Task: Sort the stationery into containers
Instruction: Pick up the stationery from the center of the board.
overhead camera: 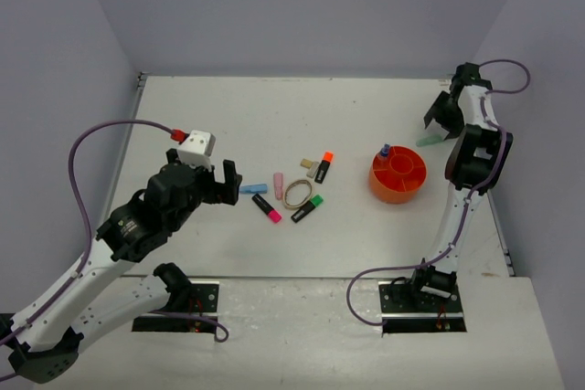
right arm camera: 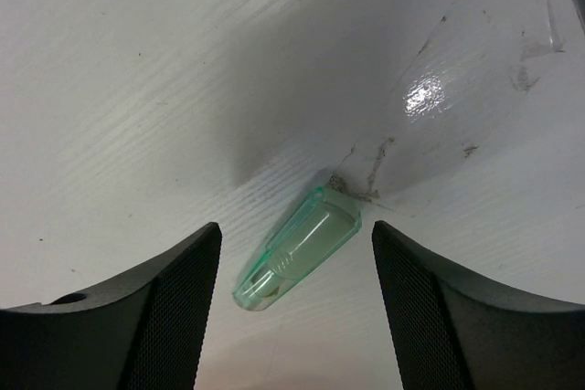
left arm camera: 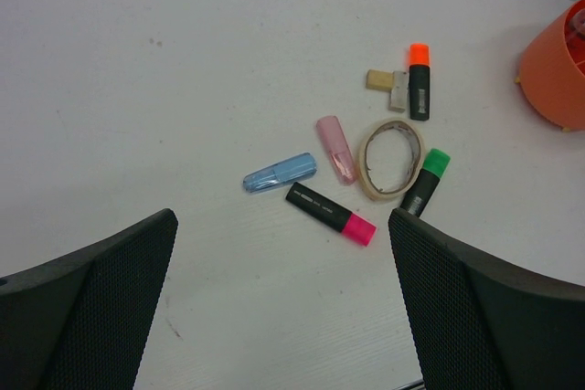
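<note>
Several pieces of stationery lie mid-table: a pastel blue highlighter (left arm camera: 280, 173), a pastel pink one (left arm camera: 335, 148), a black-and-pink one (left arm camera: 330, 214), a tan roll of tape, a black-and-green highlighter (left arm camera: 425, 182), a black-and-orange one (left arm camera: 419, 79) and a tiny tan block (left arm camera: 379, 79). My left gripper (left arm camera: 281, 226) (overhead camera: 225, 180) hangs open just short of them, holding nothing. The orange pot (overhead camera: 398, 173) holds a blue-white pen (overhead camera: 385, 149). Behind it, a pastel green highlighter (right arm camera: 297, 261) (overhead camera: 428, 142) lies on the table between the fingers of my right gripper (right arm camera: 295, 235) (overhead camera: 439, 130), which is open with a gap on both sides.
Grey walls close in the white table (overhead camera: 228, 116) at the back and sides. The right arm's upright links (overhead camera: 471, 162) stand close beside the orange pot. A scuffed, glossy patch (right arm camera: 430, 93) marks the table beyond the green highlighter.
</note>
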Tool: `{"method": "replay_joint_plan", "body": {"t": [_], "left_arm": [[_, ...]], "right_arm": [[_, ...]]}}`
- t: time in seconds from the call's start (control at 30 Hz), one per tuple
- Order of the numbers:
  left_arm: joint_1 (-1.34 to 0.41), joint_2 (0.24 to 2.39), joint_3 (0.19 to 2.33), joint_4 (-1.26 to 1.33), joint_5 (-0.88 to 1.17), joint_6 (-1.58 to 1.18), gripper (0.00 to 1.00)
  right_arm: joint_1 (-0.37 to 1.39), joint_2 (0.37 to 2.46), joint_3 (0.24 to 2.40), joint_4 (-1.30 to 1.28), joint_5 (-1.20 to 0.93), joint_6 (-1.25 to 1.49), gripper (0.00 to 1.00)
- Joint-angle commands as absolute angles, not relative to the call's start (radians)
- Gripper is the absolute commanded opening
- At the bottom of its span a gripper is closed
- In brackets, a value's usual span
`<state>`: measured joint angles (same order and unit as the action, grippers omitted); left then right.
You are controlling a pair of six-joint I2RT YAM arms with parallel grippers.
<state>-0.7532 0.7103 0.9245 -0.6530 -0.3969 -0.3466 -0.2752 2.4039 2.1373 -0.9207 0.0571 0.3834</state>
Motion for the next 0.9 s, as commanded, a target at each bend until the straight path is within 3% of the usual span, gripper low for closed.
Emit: {"method": "replay_joint_plan", "body": {"t": [0.0, 0.3, 0.4, 0.57, 0.87], "left_arm": [[-0.754, 0.713, 0.960, -0.623, -0.407, -0.309, 1.00], [-0.755, 0.719, 0.959, -0.615, -0.414, -0.305, 1.00], [-0.753, 0.726, 0.959, -0.614, -0.412, -0.305, 1.00], [-0.754, 0.732, 0.961, -0.614, -0.405, -0.304, 1.00], [-0.755, 0.699, 0.957, -0.614, -0.400, -0.304, 1.00]], "right_arm": [[-0.279, 2.426, 2.180, -0.902, 0.044, 0.356, 0.70], [-0.284, 2.451, 2.223, -0.954, 0.054, 0.403, 0.63], [-0.283, 2.439, 2.231, -0.980, 0.036, 0.429, 0.74], [-0.284, 2.399, 2.177, -0.988, 0.087, 0.500, 0.75], [-0.284, 2.386, 2.169, -1.004, 0.084, 0.523, 0.57]]}}
